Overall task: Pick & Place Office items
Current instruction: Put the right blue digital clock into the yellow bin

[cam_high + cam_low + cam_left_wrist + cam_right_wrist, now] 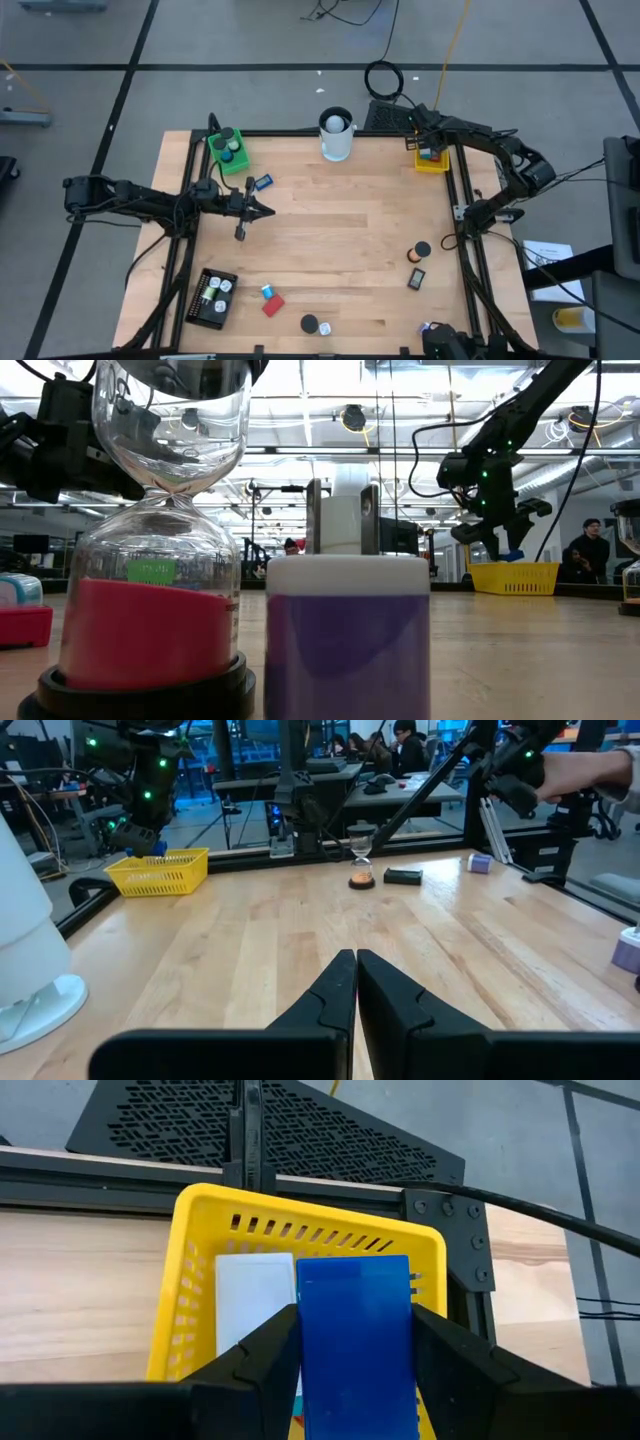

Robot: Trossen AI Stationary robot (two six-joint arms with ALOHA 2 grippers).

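Two end effectors: right (355, 1342) gripping blue block (355, 1340) above yellow tray (190, 1250); left (356, 982) closed, empty; no legible writing.

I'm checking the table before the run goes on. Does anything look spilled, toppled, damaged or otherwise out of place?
A small purple jar lies on its side near the front right edge of the table. The white cup stands upright, the hourglass too. The right gripper holds a blue block over the yellow tray; the left gripper waits shut above bare wood.
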